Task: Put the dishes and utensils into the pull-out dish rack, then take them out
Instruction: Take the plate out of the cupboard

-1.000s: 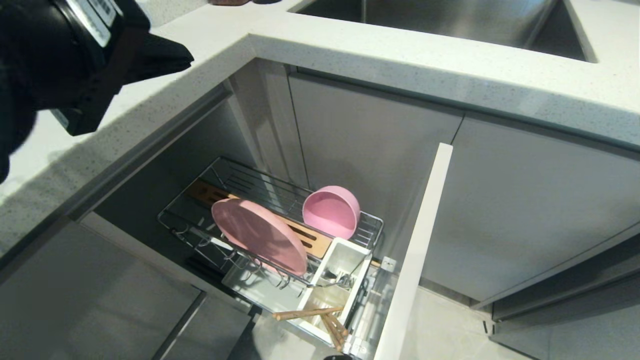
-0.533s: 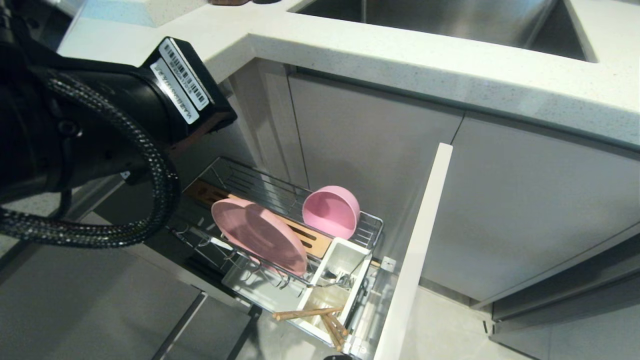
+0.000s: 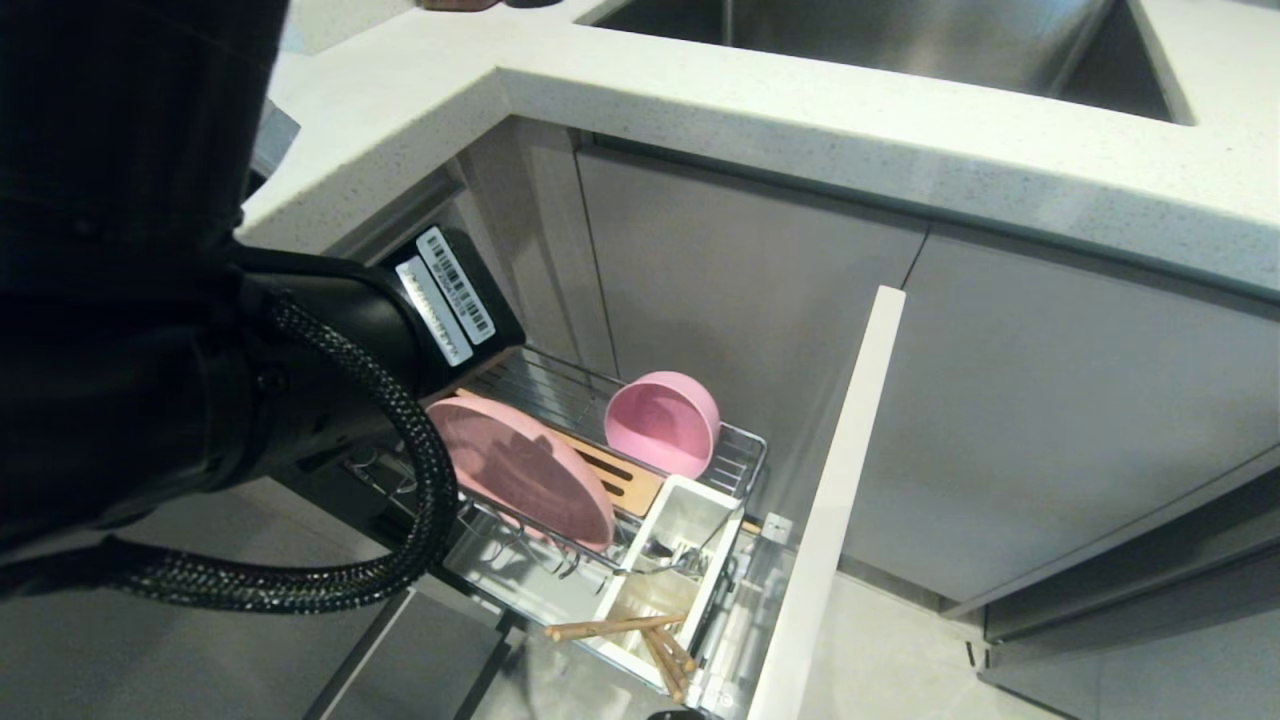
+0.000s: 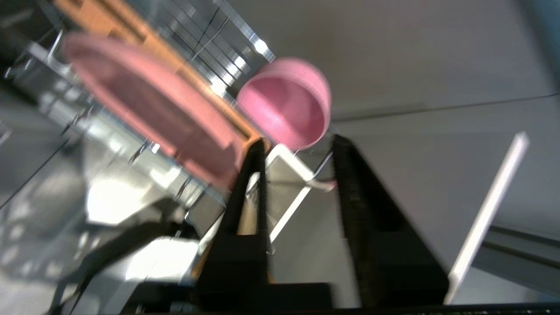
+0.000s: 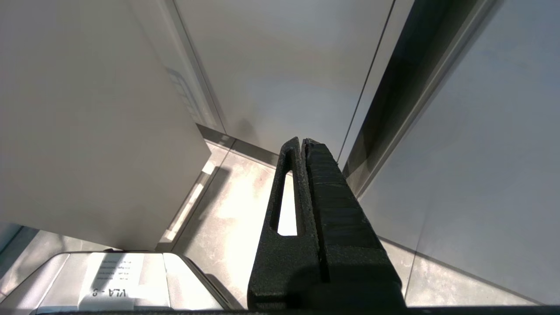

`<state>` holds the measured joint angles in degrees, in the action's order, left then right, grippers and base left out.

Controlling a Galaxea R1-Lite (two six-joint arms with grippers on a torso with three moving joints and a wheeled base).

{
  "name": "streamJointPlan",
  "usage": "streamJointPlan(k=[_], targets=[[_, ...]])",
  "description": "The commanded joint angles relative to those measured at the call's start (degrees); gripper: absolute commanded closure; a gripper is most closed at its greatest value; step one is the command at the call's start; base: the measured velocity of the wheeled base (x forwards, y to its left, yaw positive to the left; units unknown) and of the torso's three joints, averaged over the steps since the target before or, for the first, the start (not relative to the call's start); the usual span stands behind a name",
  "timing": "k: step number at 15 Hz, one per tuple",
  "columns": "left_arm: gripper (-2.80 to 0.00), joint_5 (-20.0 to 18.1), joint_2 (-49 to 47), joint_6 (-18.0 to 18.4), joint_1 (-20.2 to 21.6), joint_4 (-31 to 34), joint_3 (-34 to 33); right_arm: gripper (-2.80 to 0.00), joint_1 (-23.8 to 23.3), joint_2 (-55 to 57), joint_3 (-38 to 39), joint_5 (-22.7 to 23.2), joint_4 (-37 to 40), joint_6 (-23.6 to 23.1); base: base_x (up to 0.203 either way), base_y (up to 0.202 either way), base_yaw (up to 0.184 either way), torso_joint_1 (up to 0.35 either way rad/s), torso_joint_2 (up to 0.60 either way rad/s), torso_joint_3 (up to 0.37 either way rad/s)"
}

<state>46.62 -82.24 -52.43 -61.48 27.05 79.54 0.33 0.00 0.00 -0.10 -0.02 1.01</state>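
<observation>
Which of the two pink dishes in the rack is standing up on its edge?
The plate, the wide flat one, stands on edge in the rack. The bowl is deep and smaller.

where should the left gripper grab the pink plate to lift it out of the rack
Grip the plate by its upper rim, coming from above with one finger on each face. It stands tilted on edge in the rack, so only that top edge is free. The left gripper, fingers apart, is already near it.

Pull-out dish rack [image 3: 735,460] holds pink plate [image 3: 520,470] on edge, pink bowl [image 3: 662,422] tilted. White caddy [image 3: 690,520] has fork [image 3: 668,562], chopsticks [image 3: 640,632].
</observation>
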Motion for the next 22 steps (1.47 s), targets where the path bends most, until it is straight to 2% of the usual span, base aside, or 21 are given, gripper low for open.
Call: streamJointPlan(k=[1,5,8,12,15,22], targets=[[-2.8,0.31,-1.69,-3.33,-0.32,5.25,1.74,0.0,0.02,0.0,0.09,0.0,-0.03,0.02,0.0,0.0,0.0,0.0,0.0,0.0],[-2.8,0.44,-2.9,-5.42,-1.31,11.82,2.19,0.0,0.02,0.0,0.09,-0.01,0.02,-0.02,0.0,0.0,0.0,0.0,0.0,0.0],[-2.8,4.62,-4.43,-10.27,-2.76,17.58,2.73,0.0,0.02,0.0,0.09,0.01,-0.04,-0.02,0.0,0.0,0.0,0.0,0.0,0.0],[-2.8,4.97,-6.32,-17.58,-2.91,25.9,2.45,0.0,0.02,0.0,0.09,0.0,0.02,0.0,0.0,0.0,0.0,0.0,0.0,0.0],[-2.8,5.06,-9.17,-20.26,-2.68,26.12,2.37,0.0,0.02,0.0,0.09,0.01,0.02,-0.04,0.0,0.0,0.0,0.0,0.0,0.0],[-2.8,8.39,-15.17,-20.88,-0.39,20.59,2.37,0.0,0.02,0.0,0.09,0.01,-0.06,-0.04,0.0,0.0,0.0,0.0,0.0,0.0]])
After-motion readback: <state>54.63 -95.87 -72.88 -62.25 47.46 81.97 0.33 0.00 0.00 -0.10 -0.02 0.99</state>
